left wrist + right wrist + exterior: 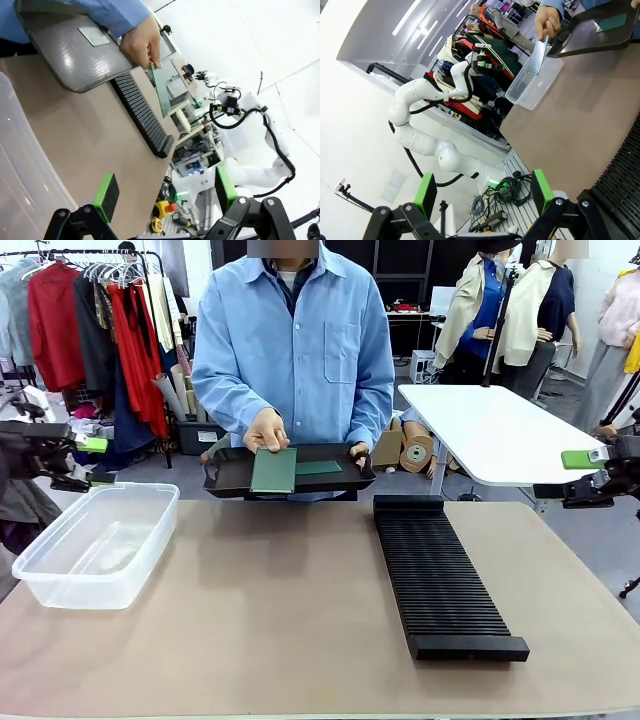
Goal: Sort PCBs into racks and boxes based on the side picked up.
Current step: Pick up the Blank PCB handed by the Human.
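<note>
Front: left end effector (97, 461) and right end effector (572, 476) at the frame edges, fingers apart, empty. Hand (266, 430) props a board (273, 470) on the tray (225, 478), top centre. Box (60, 580) on the left, rack (440, 580) centre-right.
Left wrist: board (162, 92) upper centre.
Right wrist: board (537, 57) upper right.

A person (292, 380) wears a light blue, long-sleeved button-up shirt (240, 335) with a pointed collar and one chest pocket (341, 352). A white layer shows at the open neck. The robot's left arm (420, 95) and right arm (245, 172) are glossy white, built of rounded, tube-like segments with bulging joints. A thin black cable (276, 142) loops along the right arm. The left gripper (165, 194) and right gripper (482, 192) are black, with jointed finger links fastened by round silver pins. Each fingertip carries a bright green rectangular pad (106, 196).
</note>
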Tool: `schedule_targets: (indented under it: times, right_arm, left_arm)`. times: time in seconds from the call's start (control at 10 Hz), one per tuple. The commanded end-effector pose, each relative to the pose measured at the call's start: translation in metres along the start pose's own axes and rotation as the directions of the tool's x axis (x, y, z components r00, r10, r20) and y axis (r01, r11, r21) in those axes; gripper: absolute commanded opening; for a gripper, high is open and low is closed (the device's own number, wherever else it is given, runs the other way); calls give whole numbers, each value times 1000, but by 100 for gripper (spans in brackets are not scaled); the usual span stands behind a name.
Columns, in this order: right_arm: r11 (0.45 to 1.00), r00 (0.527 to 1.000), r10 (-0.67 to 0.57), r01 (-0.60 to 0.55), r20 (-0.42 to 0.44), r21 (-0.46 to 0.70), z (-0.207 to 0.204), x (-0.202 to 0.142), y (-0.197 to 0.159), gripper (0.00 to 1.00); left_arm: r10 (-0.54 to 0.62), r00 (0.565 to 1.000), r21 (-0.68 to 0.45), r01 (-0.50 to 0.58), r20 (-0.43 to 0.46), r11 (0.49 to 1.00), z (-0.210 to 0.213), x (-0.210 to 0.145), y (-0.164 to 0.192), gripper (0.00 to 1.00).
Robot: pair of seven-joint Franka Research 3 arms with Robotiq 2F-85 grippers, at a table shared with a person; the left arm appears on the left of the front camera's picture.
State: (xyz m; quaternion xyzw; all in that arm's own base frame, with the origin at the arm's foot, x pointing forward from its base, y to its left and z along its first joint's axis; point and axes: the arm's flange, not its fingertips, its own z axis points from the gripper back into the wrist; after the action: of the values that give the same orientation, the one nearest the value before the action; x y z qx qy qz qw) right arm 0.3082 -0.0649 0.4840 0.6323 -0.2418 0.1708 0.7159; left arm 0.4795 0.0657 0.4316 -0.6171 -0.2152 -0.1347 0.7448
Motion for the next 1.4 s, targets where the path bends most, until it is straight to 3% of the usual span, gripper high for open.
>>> schedule_targets:
  times: [0.0, 0.3, 0.8, 1.3]
  right_arm:
    - [1000, 1000, 9, -9, -5, 5, 1, 4, 2, 100]
    - [1000, 1000, 9, -9, -5, 5, 1, 4, 2, 100]
    - [1000, 1000, 9, -9, -5, 5, 1, 4, 2, 100]
    - [1000, 1000, 9, -9, -5, 5, 1, 4, 2, 100]
  left_arm:
    - [62, 998, -48, -62, -2, 997, -11, 19, 12, 100]
    - [140, 988, -83, -144, -61, 986, -49, 30, 41, 100]
    - [151, 974, -91, -168, -171, 982, -117, 33, 52, 100]
    - [129, 980, -174, -155, -150, 973, -168, 46, 63, 100]
